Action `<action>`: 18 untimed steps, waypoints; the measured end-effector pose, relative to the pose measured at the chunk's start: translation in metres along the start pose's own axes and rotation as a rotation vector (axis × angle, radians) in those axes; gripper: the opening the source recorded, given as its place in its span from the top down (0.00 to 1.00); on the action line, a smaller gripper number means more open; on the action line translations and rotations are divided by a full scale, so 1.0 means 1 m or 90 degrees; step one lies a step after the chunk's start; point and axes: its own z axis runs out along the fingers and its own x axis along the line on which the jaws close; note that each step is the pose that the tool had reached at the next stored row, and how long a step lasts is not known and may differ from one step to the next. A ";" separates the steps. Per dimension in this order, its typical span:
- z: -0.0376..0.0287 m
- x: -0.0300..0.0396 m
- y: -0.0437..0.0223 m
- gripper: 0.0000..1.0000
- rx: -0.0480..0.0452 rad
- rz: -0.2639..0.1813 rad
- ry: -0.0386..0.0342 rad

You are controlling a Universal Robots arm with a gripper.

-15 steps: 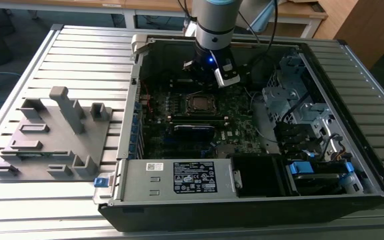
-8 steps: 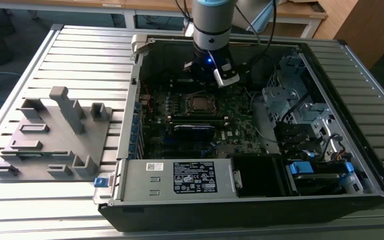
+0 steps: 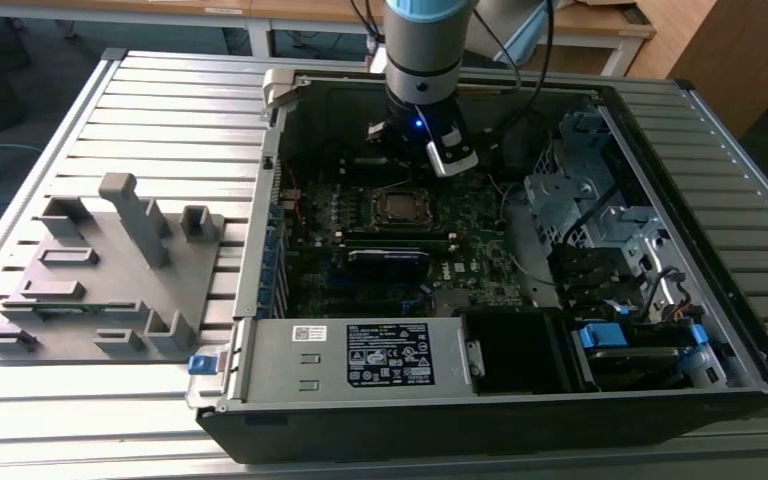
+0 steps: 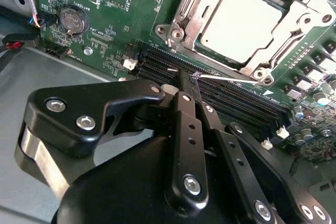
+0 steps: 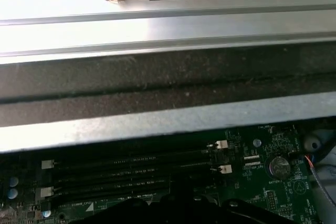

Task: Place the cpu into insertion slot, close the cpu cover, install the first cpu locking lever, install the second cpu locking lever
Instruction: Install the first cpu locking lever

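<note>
**A:** Where is the computer case?

**B:** The computer case (image 3: 491,425) lies open on the desk (image 3: 157,100). A moulded holder (image 3: 104,270) lies on the desk too, at the exterior view's left of the case.

**A:** And inside the case?

**B:** The motherboard (image 3: 478,255) lies on the case floor. The cpu (image 4: 239,24) sits in the insertion slot (image 4: 172,33), and the cpu cover (image 4: 210,1) lies down around its edges. The memory slots (image 4: 236,103) run between the slot and the gripper (image 4: 188,78).

**A:** And around the board?

**B:** The drive bays (image 3: 584,210) are at the exterior view's right. The power supply box (image 3: 304,355) is at the near end.
</note>
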 end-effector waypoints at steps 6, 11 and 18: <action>-0.0002 -0.0001 -0.0010 0.90 -0.0033 0.000 -0.0001; -0.0002 -0.0002 -0.0016 0.90 -0.0057 0.000 0.0001; -0.0002 -0.0003 -0.0035 0.90 -0.0083 0.000 -0.0004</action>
